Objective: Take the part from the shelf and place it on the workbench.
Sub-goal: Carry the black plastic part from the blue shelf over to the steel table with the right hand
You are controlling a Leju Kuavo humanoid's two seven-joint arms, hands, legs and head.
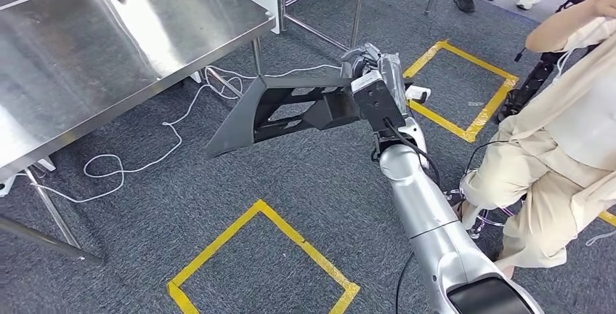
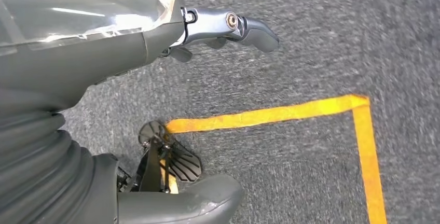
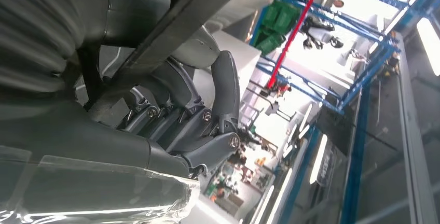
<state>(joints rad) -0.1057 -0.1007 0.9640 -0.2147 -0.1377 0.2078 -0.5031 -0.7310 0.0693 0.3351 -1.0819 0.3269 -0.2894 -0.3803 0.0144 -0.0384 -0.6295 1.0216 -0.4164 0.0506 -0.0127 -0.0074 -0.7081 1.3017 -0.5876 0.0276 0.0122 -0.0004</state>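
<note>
The part [image 1: 280,114] is a long dark grey angular bracket with open cut-outs. My right hand [image 1: 376,85] grips it at one end and holds it out level above the carpet, its far tip pointing toward the workbench [image 1: 109,45]. In the right wrist view the dark fingers [image 3: 207,115] curl around a dark bar of the part [image 3: 192,14]. The workbench is a shiny steel table at the upper left, and the part's tip is short of its edge. My left hand [image 2: 228,27] hangs over the grey carpet with its fingers apart and nothing in it.
A person in beige clothes [image 1: 559,147] stands close on my right. White cable [image 1: 167,139] loops on the carpet under the workbench edge. Yellow tape squares [image 1: 261,256] mark the floor. Silver frame legs [image 1: 319,1] stand beyond the part.
</note>
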